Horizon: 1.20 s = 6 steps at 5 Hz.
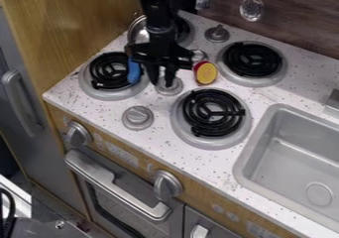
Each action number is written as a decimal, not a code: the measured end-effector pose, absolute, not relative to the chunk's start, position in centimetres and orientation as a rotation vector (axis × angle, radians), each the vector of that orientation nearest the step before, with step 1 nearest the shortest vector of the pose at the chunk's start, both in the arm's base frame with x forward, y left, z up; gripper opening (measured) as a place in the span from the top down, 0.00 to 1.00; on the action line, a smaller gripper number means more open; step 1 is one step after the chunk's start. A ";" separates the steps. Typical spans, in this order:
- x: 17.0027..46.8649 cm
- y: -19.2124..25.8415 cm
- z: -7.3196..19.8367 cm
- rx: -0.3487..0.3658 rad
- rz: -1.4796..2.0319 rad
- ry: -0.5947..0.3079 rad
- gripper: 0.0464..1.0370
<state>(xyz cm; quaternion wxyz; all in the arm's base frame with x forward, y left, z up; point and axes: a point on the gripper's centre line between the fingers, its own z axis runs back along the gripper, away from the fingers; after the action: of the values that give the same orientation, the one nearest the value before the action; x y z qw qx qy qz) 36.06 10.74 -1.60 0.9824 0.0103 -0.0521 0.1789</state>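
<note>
Gripper (162, 82) is hanging right at the stove-top knob (173, 87) between the front burners; cannot tell if it's gripping or released. Blue item (134, 71) is lying near it, over the left burner (96, 88); red-and-yellow item (206, 73) is sitting on the other side. Metal pan (138, 32) is resting behind, contents unclear. Sink basin (291, 155) is showing its drain (319, 194).

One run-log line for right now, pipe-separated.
claw: open, down at small stovetop knob | red-and-yellow object: right of claw in view | blue object: at edge of left burner
</note>
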 end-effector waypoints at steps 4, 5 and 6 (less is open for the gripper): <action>37.4 16.7 -4.4 0.029 0.523 -0.027 0.04; 37.6 17.1 -4.6 0.039 0.533 -0.020 0.07; 37.9 17.5 -4.7 0.057 0.534 -0.024 0.34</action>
<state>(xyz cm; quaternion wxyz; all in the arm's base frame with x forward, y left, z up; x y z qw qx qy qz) 37.86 17.48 -4.67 0.9641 0.0282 -0.0119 0.2639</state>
